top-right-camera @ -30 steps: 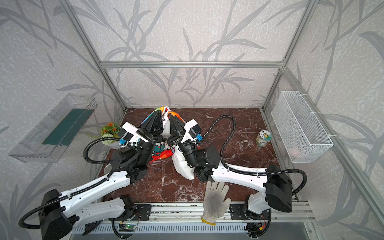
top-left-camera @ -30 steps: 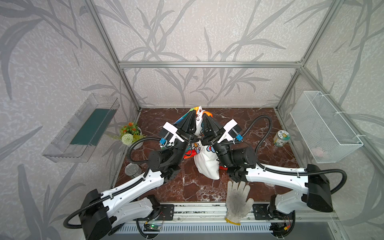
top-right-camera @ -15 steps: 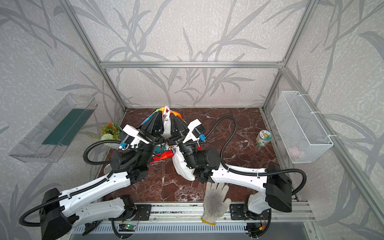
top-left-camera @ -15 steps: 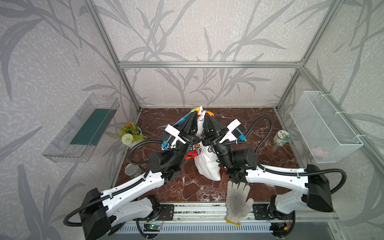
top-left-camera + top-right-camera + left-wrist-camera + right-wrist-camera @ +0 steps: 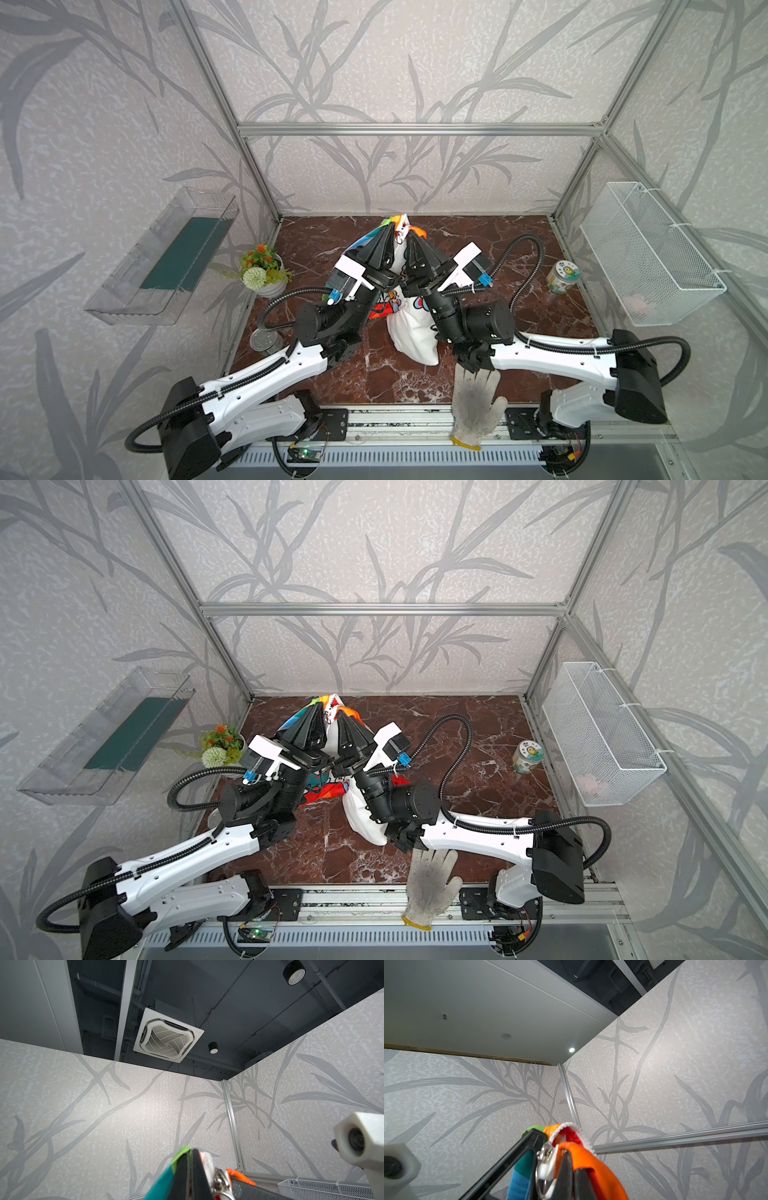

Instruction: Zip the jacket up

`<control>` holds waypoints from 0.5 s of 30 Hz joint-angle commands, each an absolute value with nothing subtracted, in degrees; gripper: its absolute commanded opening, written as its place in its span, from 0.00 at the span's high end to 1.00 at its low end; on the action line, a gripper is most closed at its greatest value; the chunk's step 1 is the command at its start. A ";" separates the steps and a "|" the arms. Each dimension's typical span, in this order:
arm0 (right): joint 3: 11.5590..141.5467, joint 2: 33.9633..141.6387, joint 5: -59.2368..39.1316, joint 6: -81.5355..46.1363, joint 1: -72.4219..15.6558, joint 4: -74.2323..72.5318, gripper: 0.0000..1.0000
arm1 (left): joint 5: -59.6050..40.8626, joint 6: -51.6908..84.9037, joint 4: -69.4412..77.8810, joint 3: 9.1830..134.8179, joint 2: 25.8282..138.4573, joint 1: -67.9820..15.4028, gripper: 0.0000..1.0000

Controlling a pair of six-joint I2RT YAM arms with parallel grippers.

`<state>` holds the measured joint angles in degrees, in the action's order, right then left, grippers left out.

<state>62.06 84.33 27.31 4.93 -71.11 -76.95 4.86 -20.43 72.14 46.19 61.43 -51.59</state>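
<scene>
Both hands are up and pointing at the ceiling, tips nearly together, above the far-centre of the counter [image 5: 478, 232].

- Left hand [image 5: 390, 227]: jaws closed on the jacket's [image 5: 411, 336] green/teal striped edge, confirmed in the left wrist view [image 5: 191, 1167].
- Right hand [image 5: 410, 236]: jaws closed on the orange edge [image 5: 591, 1159].
- Jacket: top is pinched between the two tips. The rest hangs down and toward the near side, and the white part hangs above the counter between the forearms in both top views.
- Key relation: the ring pull [image 5: 545, 1153] sits in the gap between the two tips, just beside both. In the right wrist view it looks to be touching the right hand's finger. White zipper teeth [image 5: 571, 1125] arc just above it.
- Zip long axis, my read: runs from the pinch point down and nearward along the hanging fabric.
- I can't tell whether the held end is collar or hem, so I can't tell how much is zipped.
- Neither hand is free for the pull, so one has to let go and re-grip the ring. The right looks marginally nearer.

Room:
- Open air above and to the far side.
- Glove [image 5: 476, 399] lies at the near edge, under the right forearm.
- Jar [image 5: 562, 276] is well to the right and the flower pot [image 5: 264, 270] well to the left, both clear of the hands.

Risk: dropping either pinch lets the fabric sag and the pull swing away.
</scene>
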 commanded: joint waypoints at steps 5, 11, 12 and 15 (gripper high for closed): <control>64.81 83.50 29.10 9.41 -73.03 -80.68 1.00 | 5.39 -26.51 74.26 48.72 60.65 -52.65 1.00; 66.26 83.43 29.98 11.97 -72.96 -80.68 1.00 | 5.51 -26.81 74.50 48.09 60.32 -53.60 1.00; 66.80 83.71 30.01 12.53 -73.04 -80.68 1.00 | 5.75 -26.97 74.60 47.89 60.34 -53.92 1.00; 67.94 84.15 30.54 13.79 -72.86 -80.68 1.00 | 6.60 -28.29 75.08 47.41 60.05 -55.19 1.00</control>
